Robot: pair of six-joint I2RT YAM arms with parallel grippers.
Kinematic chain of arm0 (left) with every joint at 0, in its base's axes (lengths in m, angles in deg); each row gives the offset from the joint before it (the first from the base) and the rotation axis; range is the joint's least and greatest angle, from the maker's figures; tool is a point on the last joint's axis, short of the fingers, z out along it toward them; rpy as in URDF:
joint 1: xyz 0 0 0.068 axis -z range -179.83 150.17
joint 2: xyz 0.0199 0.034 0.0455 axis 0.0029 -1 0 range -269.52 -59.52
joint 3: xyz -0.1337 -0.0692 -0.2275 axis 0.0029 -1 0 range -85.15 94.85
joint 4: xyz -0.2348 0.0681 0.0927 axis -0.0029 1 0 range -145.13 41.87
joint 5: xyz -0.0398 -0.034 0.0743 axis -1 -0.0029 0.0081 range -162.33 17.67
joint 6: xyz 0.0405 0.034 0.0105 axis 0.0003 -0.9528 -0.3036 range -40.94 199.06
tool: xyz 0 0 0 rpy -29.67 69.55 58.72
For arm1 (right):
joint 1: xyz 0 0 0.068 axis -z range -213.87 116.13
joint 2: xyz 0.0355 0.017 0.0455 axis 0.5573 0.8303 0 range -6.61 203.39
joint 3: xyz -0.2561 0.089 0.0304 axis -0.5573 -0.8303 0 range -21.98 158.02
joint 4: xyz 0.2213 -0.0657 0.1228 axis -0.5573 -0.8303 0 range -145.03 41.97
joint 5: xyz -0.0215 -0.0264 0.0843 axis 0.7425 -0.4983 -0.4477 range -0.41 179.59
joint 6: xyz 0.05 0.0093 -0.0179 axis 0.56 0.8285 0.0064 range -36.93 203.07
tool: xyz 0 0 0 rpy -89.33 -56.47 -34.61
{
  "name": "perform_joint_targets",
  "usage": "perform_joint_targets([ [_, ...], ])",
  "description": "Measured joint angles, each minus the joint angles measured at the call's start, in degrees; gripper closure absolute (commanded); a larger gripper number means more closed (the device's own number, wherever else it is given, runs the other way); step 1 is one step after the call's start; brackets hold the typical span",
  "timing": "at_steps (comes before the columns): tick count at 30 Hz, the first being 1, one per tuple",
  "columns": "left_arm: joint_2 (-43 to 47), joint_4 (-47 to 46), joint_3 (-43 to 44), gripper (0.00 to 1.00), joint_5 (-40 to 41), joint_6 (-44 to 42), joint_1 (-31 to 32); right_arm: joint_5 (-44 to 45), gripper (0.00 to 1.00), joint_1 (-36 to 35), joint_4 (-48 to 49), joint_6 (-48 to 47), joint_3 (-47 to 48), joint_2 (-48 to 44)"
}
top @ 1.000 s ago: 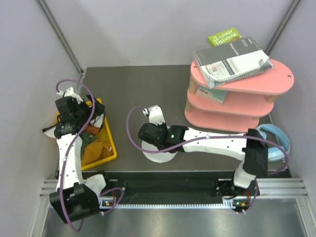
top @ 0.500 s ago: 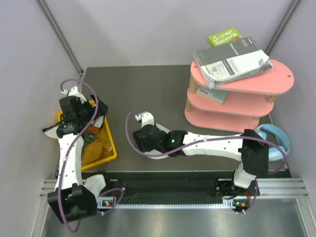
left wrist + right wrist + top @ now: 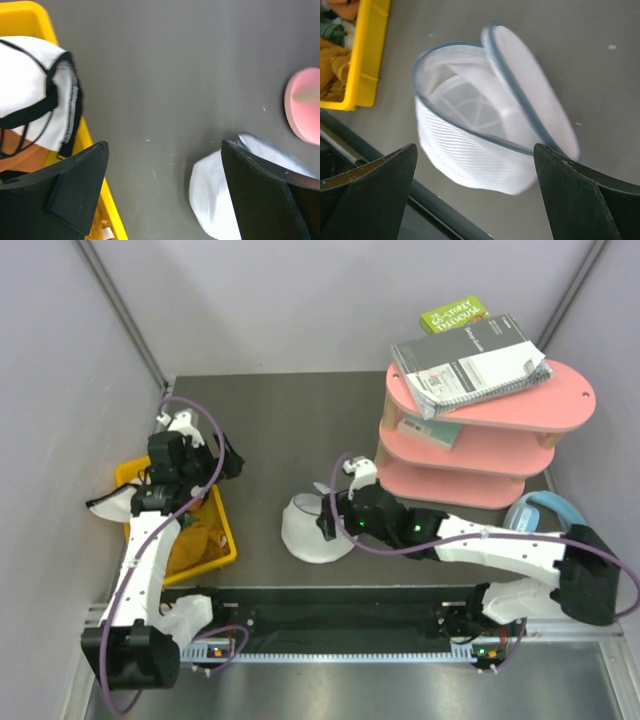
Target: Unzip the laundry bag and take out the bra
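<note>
White round mesh laundry bag [image 3: 310, 532] sits unzipped, apparently empty, at near centre; white black-edged bra [image 3: 30, 75] lies left in a yellow plastic tray [image 3: 31, 14]; left gripper [image 3: 163, 150] and right gripper [image 3: 475, 150] hover spread and empty, so probably only backing away remains.

White mesh laundry bag [image 3: 470, 150], glossy yellow plastic bin [image 3: 365, 60]

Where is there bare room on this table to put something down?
The widest bare stretch is the back of the table, between the bin and the shelf, behind the open bag. A narrow strip also runs between bin and bag. The right side is crowded with shelf and headphones.
</note>
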Motion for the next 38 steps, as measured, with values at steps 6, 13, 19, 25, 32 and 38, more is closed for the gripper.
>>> perform_joint_targets([
  [6,2.6,-0.1,0.0,0.01,-0.4,-1.0,2.4,2.9,0.0,4.3,1.0,-0.5,-10.3,-15.0],
  [13,4.2,-0.5,-0.1,0.01,-1.6,-1.5,2.5,8.2,0.0,6.4,-0.7,-1.4,-16.0,-32.0],
  [19,6.1,-1.5,-0.9,0.01,-3.2,-1.9,2.5,14.1,0.0,7.0,-5.9,-2.1,-16.0,-42.1],
  [25,9.5,-3.1,-1.6,0.01,-3.9,-2.1,2.5,18.1,0.0,9.3,-12.0,-2.5,-16.0,-45.3],
  [32,9.8,-3.9,-2.0,0.01,-4.4,-2.1,2.5,18.5,0.0,11.3,-14.4,-2.6,-16.0,-46.2],
  [38,10.1,-3.9,-2.1,0.01,-4.4,-2.3,2.5,18.3,0.0,11.8,-14.4,-2.9,-16.0,-46.2],
])
